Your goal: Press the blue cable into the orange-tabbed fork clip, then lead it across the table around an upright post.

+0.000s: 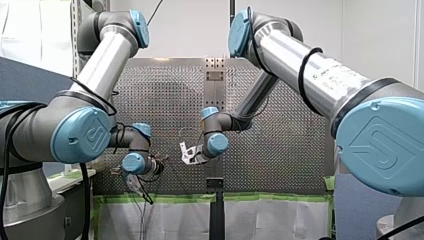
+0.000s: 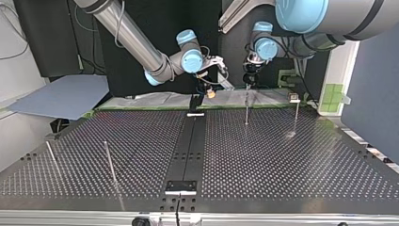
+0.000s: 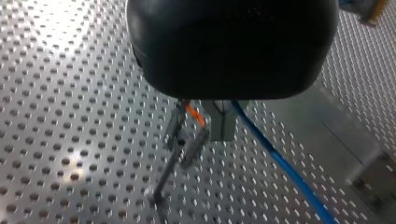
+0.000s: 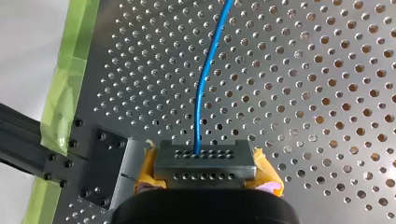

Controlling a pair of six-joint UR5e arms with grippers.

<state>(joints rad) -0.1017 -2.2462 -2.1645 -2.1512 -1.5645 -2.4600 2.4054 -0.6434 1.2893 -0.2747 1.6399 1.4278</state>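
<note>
My right gripper (image 4: 204,161) is pressed together on the thin blue cable (image 4: 200,93). The cable comes out from between the gripper's yellow pads (image 4: 267,176) and runs straight ahead over the perforated metal table (image 4: 327,93), bending gently to one side further out. Its long axis therefore lies along the gripper's reach, low over the plate, with the pinched part pointing back into the fingers.

My left gripper (image 2: 248,79) hangs just over a thin upright metal stem (image 2: 246,106) at the far side of the top view. In its own wrist view the black body hides the fingertips, so I cannot tell whether it is spread or pinching. Under that body stand the thin metal prongs of the orange-tabbed fork clip (image 3: 176,131). The cable slants out just beside them, apparently past a grey block (image 3: 222,123) rather than between the prongs, though the crossing itself is hidden.

I judge the pressing step to be in hand and hardly begun. To do it well, hold the right pinch firm and the span taut, and line the cable up with the slot. Then push down squarely so it seats instead of riding on a prong or bending the stem. A slim upright post (image 2: 109,162) waits well apart, at the near left of the top view
</note>
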